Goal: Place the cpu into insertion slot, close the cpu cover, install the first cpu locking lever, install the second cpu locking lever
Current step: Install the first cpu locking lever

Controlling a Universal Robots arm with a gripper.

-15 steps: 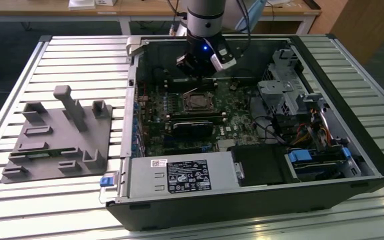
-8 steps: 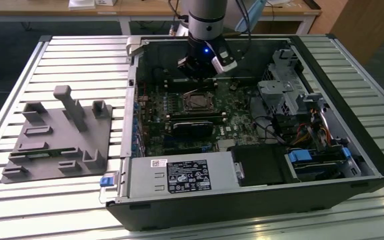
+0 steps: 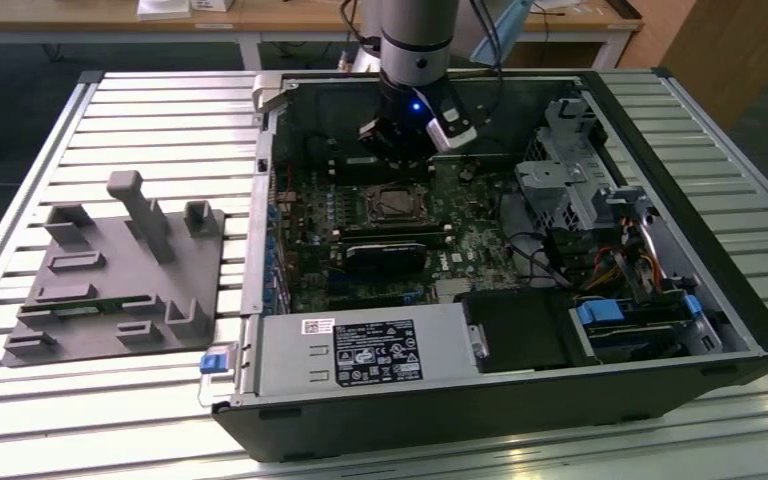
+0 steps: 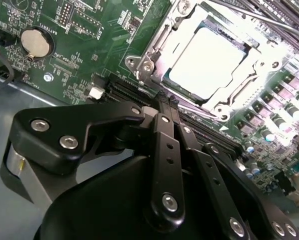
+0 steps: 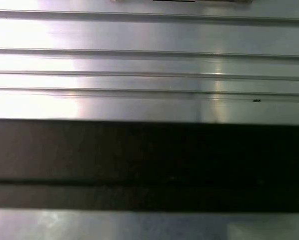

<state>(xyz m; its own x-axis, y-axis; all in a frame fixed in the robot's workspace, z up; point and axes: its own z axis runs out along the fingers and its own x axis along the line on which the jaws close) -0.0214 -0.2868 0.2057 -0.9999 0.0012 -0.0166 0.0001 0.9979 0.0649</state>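
Note:
The cpu (image 4: 209,60), a silver-grey square chip, lies flat in the insertion slot (image 4: 139,64). The cpu cover (image 4: 262,65), a silvery frame with a large cut-out, lies down around the chip's top. Thin metal lever rods (image 4: 249,15) run past the socket's far side; I cannot tell whether they are latched. My gripper (image 4: 166,100) hovers just beside the socket's edge, its black fingers (image 4: 162,135) pressed together and shut on nothing. In the exterior view the gripper (image 3: 395,158) hangs inside the open computer case, a little behind the insertion slot (image 3: 391,205).
A black card (image 3: 387,250) sits in front of the socket, with drive cages and cables (image 3: 598,220) on the exterior view's right. A grey fixture block (image 3: 117,270) rests on the slatted table (image 5: 149,35) to the left of the case. A coin battery (image 4: 35,42) sits on the green board.

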